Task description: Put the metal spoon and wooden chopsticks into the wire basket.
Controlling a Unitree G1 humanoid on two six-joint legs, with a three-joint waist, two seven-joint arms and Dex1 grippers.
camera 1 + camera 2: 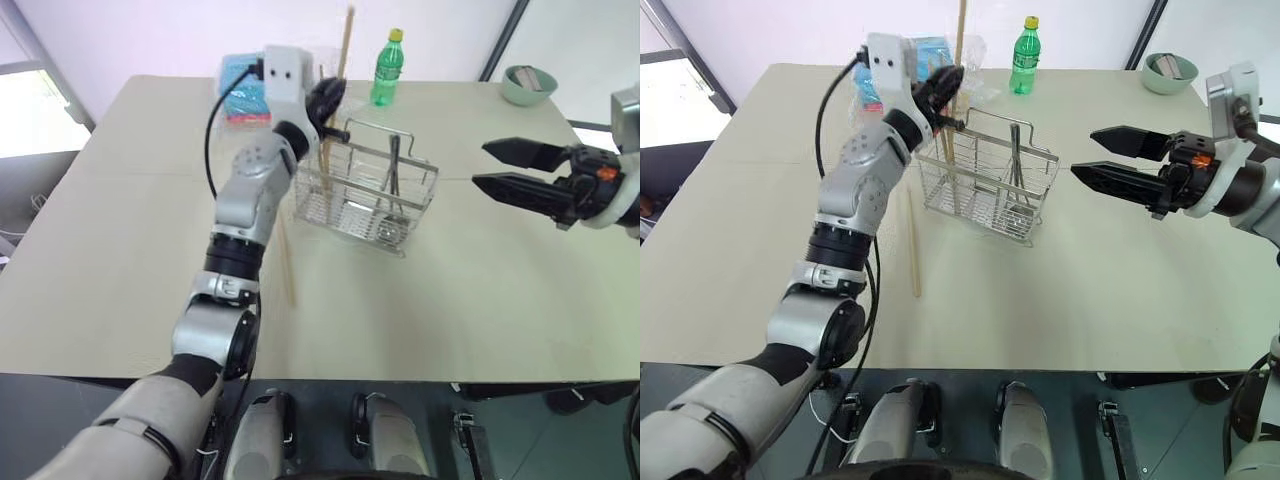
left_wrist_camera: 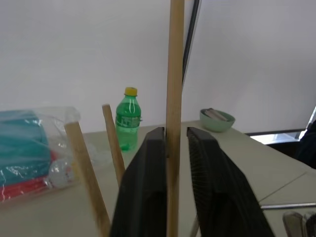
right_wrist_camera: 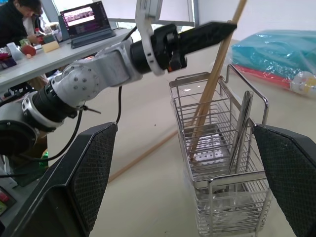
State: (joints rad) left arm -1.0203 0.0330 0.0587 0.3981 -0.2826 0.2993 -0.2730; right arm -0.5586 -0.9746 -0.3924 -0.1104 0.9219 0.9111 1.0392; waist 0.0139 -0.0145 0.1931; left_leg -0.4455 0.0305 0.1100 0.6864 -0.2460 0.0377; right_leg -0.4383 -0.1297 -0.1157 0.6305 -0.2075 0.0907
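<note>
The wire basket (image 1: 365, 190) stands mid-table. The metal spoon (image 1: 393, 172) stands upright inside it, handle up. My left gripper (image 1: 325, 100) hovers over the basket's left end. Its fingers (image 2: 148, 182) are slightly parted on either side of an upright wooden chopstick (image 2: 174, 74), whose lower end rests in the basket (image 3: 217, 148). Two more chopstick tips (image 2: 113, 143) rise beside it. Another chopstick (image 1: 286, 262) lies flat on the table by the basket's left side. My right gripper (image 1: 480, 164) is open to the right of the basket, pointing at it with nothing between its fingers.
A green bottle (image 1: 386, 68) and a clear bag of blue and red items (image 1: 245, 95) sit behind the basket. A pale green bowl (image 1: 528, 85) is at the table's far right corner. Beyond the table (image 1: 450, 320), a person sits at a desk with a laptop (image 3: 89, 17).
</note>
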